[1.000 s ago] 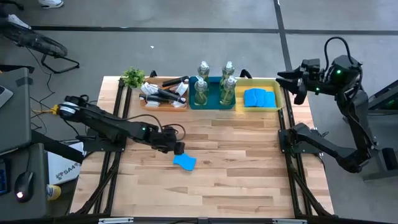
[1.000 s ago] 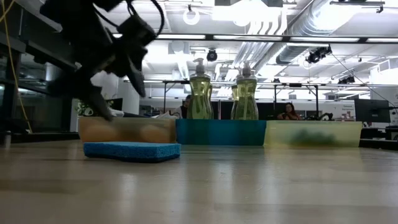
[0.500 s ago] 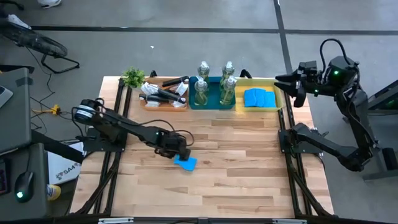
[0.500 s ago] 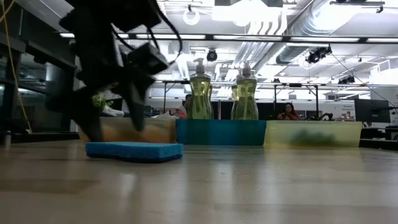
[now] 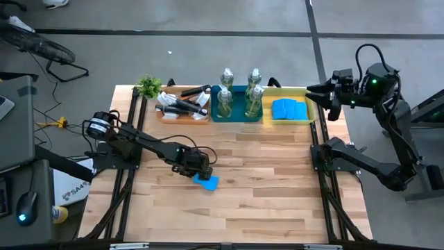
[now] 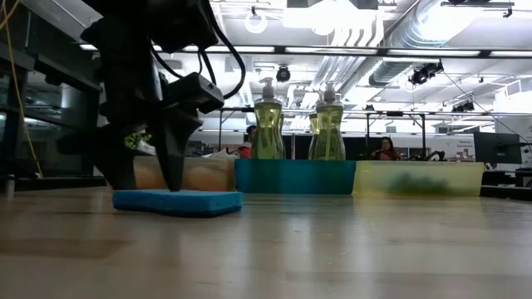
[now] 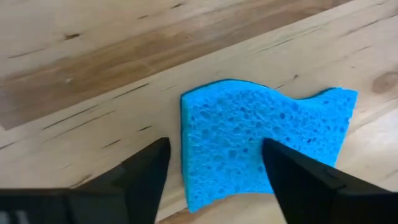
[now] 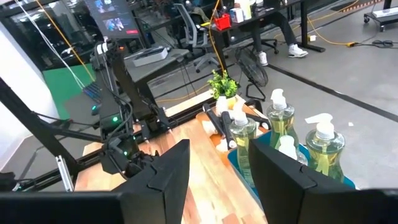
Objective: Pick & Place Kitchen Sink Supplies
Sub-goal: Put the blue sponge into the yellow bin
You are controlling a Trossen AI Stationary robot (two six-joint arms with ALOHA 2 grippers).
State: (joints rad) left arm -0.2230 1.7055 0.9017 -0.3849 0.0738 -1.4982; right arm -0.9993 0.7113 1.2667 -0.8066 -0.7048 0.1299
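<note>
The left pincer (image 7: 214, 168) is low over a loose blue sponge (image 7: 261, 140) lying flat on the bench (image 5: 277, 187), left of centre. Its two dark, smooth fingers (image 7: 146, 177) stand apart, one just off the sponge's straight short edge and one over its porous top. The sponge is a thick, pitted slab with wavy long sides. In the low view the fingertips reach down to the sponge's upper face at its left end; it is not lifted.

The bench is pale wood in long planks with visible grain and small dark knots, set in a black metal frame.

Along the far edge sit three shallow rectangular trays side by side. The tan tray (image 5: 166, 116) holds black long-handled brushes (image 5: 182, 105) with white heads. The teal tray (image 5: 238, 117) holds four clear bottles (image 5: 223, 103) of yellow-green liquid with white pump tops. The yellow tray (image 5: 311, 111) holds more blue sponges (image 5: 290, 109), packed together. A small leafy green plant (image 5: 148, 85) stands at the back left corner.

The right pincer (image 5: 326, 97) hangs raised off the bench's back right corner, its flat dark fingers apart and holding nothing.
</note>
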